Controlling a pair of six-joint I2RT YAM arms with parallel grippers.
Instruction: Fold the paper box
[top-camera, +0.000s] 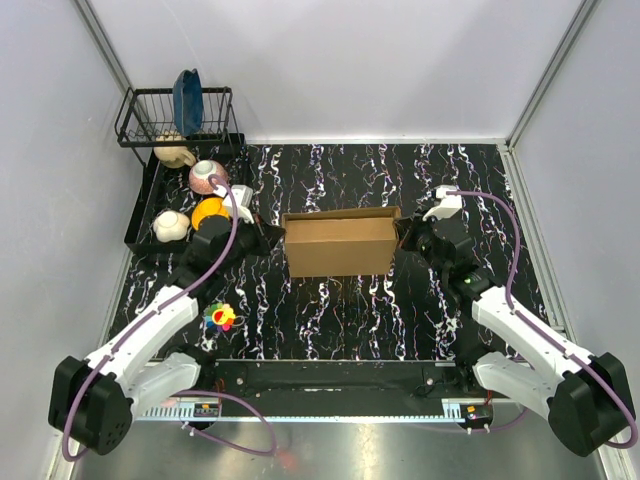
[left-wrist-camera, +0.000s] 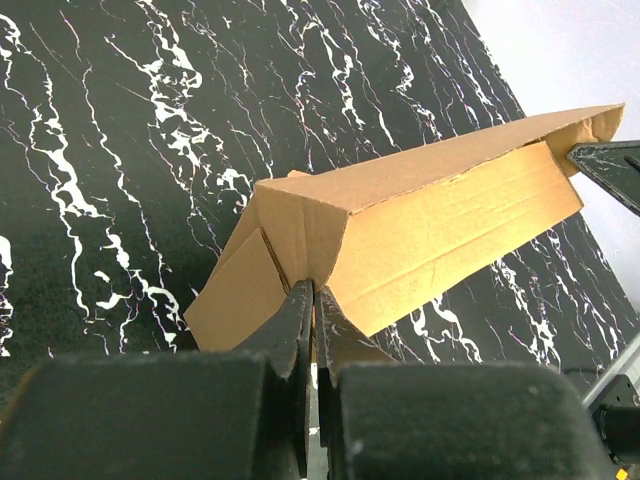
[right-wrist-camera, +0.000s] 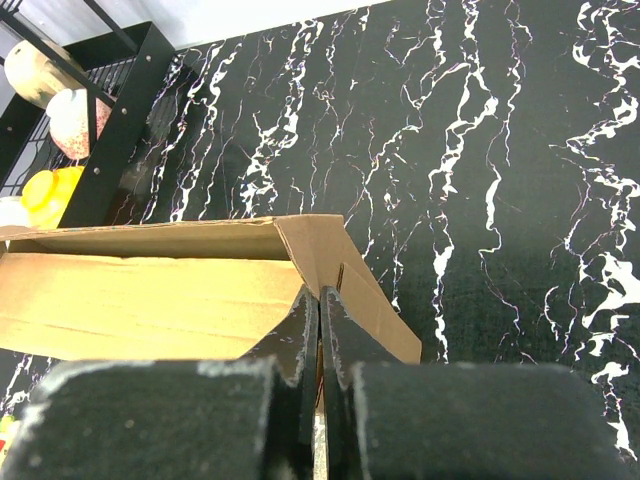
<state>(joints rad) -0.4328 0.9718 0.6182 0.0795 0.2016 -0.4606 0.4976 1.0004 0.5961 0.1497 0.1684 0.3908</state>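
The paper box (top-camera: 340, 245) spans between the left pincer (left-wrist-camera: 314, 298) and right pincer (right-wrist-camera: 319, 298), each pinching one end flap.

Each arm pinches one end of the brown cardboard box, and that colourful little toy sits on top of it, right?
No: the top view shows the colourful toy lying on the table beside the left arm, apart from the cardboard box. The rest is right.
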